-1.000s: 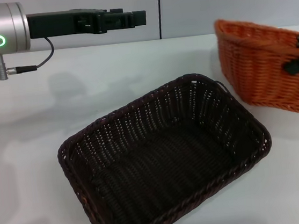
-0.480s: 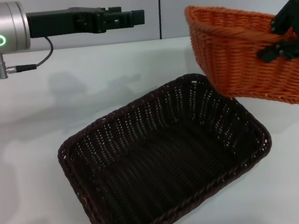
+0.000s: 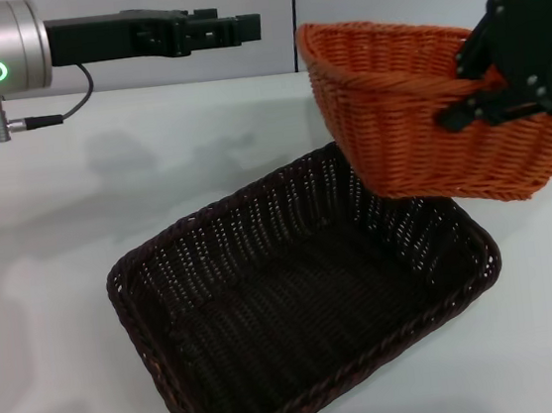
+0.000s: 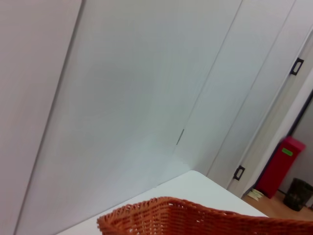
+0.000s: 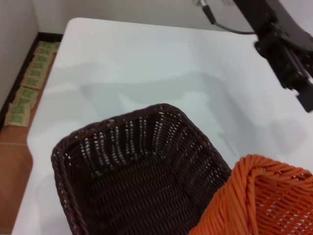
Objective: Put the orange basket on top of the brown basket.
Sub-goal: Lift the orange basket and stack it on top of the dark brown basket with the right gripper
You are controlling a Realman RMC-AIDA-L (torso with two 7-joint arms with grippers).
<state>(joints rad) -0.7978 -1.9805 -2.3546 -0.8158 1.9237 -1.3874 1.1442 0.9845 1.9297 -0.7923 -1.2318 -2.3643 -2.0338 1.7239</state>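
Only one of the baskets sits on the white table (image 3: 51, 242). The orange basket (image 3: 416, 121) is off the table, tilted, and hangs above the far right corner of the brown basket (image 3: 297, 304), its lower edge overlapping that corner's rim in the head view. The right gripper (image 3: 501, 76) is clamped on the orange basket's near rim, one black finger outside the wall and the other over the braided edge. The brown basket rests flat on the table near the middle, turned at an angle, with nothing inside it.

From the right wrist view the brown basket (image 5: 137, 181) shows its open weave and dark floor, while a corner of the orange basket (image 5: 259, 200) fills the near edge just beside it. The left gripper (image 3: 221, 33) is held high over the back left of the table, well apart from both baskets, pointing toward the right; its fingers are apart. The left wrist view shows only a strip of the orange basket's rim (image 4: 195, 220) against a pale wall (image 4: 122, 98).
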